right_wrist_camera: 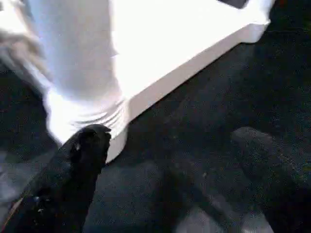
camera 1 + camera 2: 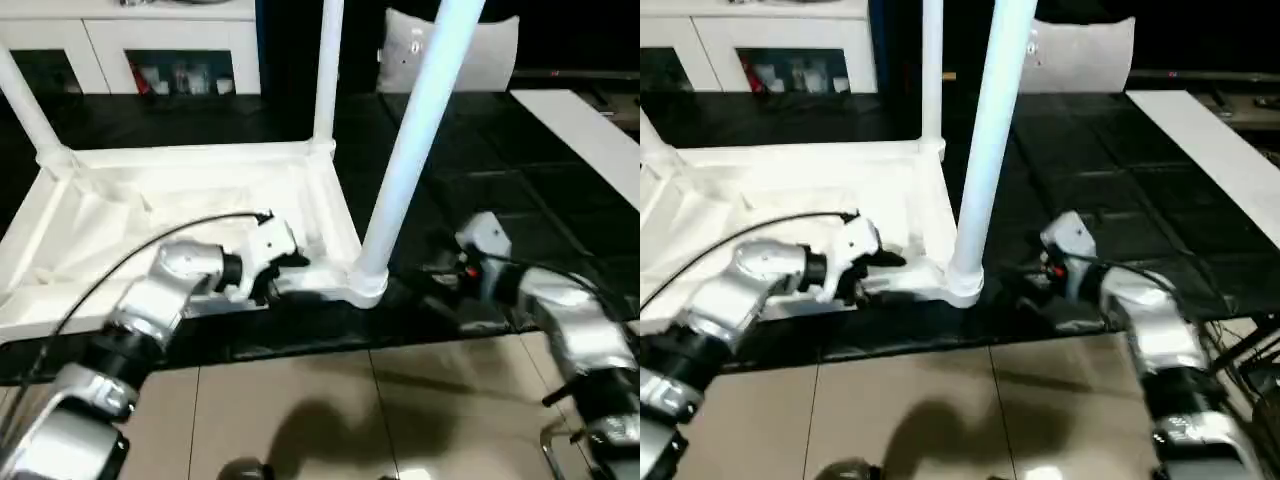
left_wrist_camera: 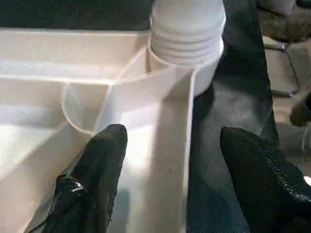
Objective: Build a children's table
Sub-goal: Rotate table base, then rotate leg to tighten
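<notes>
Now | left hand (image 3: 167, 179) astride table (image 2: 180, 215) rim | right hand (image 1: 170, 170) beside leg (image 2: 415, 140)

Upturned table top (image 2: 190, 215) on black mat (image 2: 480, 190)

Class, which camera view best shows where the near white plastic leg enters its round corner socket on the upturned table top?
The left wrist view: the leg's ribbed base sits in the round corner socket, seen close. The right wrist view shows it glared. Both eye views show the near white plastic leg cut off at the top, its joint small.
</notes>
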Tool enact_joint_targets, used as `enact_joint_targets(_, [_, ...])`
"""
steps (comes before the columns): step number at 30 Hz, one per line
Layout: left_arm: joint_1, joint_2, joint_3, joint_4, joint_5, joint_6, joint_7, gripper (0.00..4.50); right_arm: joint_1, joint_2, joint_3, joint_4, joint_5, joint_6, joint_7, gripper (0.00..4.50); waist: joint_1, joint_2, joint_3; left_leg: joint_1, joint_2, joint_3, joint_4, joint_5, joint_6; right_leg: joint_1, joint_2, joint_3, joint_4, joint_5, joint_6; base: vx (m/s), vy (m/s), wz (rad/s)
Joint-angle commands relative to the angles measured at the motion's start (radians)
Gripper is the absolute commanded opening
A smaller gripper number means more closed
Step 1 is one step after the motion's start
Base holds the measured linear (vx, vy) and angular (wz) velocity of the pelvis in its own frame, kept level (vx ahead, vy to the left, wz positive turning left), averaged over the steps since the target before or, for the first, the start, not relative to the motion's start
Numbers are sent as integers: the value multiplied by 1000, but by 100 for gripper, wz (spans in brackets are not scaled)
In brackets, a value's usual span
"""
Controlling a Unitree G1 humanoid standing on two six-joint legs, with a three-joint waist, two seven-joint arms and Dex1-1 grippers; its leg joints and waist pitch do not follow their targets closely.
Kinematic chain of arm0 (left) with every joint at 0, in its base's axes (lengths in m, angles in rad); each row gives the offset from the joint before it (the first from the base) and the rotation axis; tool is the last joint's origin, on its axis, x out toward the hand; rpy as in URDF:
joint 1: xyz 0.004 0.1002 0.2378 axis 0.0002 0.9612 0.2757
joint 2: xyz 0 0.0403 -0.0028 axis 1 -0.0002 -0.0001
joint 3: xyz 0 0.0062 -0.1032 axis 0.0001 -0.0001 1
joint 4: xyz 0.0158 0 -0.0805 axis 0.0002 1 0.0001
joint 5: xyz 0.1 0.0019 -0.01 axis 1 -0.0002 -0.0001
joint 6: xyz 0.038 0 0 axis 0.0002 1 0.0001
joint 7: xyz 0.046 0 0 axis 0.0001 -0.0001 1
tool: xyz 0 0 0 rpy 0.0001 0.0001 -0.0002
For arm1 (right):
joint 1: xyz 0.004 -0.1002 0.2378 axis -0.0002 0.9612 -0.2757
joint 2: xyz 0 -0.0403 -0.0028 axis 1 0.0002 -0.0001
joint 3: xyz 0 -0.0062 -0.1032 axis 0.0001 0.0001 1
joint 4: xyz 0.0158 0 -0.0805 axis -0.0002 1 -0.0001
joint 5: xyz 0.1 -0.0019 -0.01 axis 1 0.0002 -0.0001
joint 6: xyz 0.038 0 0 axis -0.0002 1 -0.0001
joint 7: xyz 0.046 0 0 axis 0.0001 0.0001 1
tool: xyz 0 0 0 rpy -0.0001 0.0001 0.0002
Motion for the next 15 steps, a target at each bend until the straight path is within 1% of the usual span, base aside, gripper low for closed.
enact_joint_targets(1, [-14, -4, -19, 17, 14, 3, -9, 304, 11, -17, 4, -43, 25, 23, 40, 450, 4, 8, -69, 21, 94, -49, -85, -154, 34, 48, -129, 81, -89, -102, -231, 0, 0, 0])
enact_joint_targets(2, [-16, -8, -18, 25, 16, 10, -6, 304, 21, -27, 5, -64, 40, 34, 62, 450, 3, 6, -68, 21, 93, -49, -85, -155, 35, 49, -126, 80, -90, -109, -229, 0, 0, 0])
enact_joint_targets(4, [-17, -18, -14, 35, 13, 26, -3, 298, 38, -41, 8, -97, 65, 48, 102, 450, 5, 7, -70, 21, 95, -50, -85, -156, 38, 48, -128, 79, -89, -111, -230, 0, 0, 0])
enact_joint_targets(5, [-19, -24, -11, 40, 7, 35, -6, 266, 47, -48, 11, -114, 77, 57, 119, 450, 5, 7, -70, 22, 95, -50, -85, -156, 39, 47, -128, 79, -90, -112, -232, 0, 0, 0])
enact_joint_targets(7, [-26, -31, -9, 51, 4, 43, -11, 266, 62, -57, 11, -148, 92, 87, 143, 450, 8, 6, -70, 21, 96, -51, -84, -148, 46, 48, -128, 79, -90, -107, -233, 0, 0, 0])
enact_joint_targets(8, [-33, -36, -9, 60, 1, 49, -16, 266, 73, -65, 11, -176, 106, 110, 162, 450, 7, 8, -70, 20, 94, -50, -85, -145, 49, 49, -125, 78, -91, -100, -231, 0, 0, 0])
enact_joint_targets(9, [-42, -40, -8, 82, -1, 20, -25, 241, 81, -73, 12, -201, 126, 141, 181, 450, 8, 7, -70, 19, 95, -51, -84, -139, 55, 49, -126, 78, -90, -91, -232, 0, 0, 0])
enact_joint_targets(10, [-43, -41, -7, 87, -1, 11, -28, 224, 82, -75, 12, -204, 129, 146, 185, 450, 10, 7, -70, 20, 95, -51, -83, -138, 58, 48, -127, 78, -91, -92, -230, 0, 0, 0])
enact_joint_targets(11, [-44, -42, -7, 89, -2, 5, -30, 219, 83, -75, 12, -205, 131, 149, 187, 450, 10, 7, -71, 18, 95, -52, -83, -140, 57, 49, -128, 79, -90, -95, -230, 0, 0, 0])
enact_joint_targets(13, [-50, -35, -11, 120, 11, -20, -50, 219, 85, -79, 13, -207, 137, 159, 203, 450, 11, 11, -70, 19, 94, -52, -83, -148, 50, 47, -129, 77, -94, -117, -228, 0, 0, 0])
enact_joint_targets(14, [-52, -32, -12, 127, 15, -19, -56, 219, 84, -80, 12, -198, 137, 156, 208, 450, 11, 9, -70, 20, 94, -52, -84, -151, 47, 46, -128, 77, -94, -118, -227, 0, 0, 0])
enact_joint_targets(15, [-52, -32, -13, 128, 16, -18, -57, 174, 83, -80, 12, -196, 136, 155, 209, 450, 11, 10, -71, 20, 96, -53, -85, -151, 43, 47, -129, 77, -92, -114, -229, 0, 0, 0])
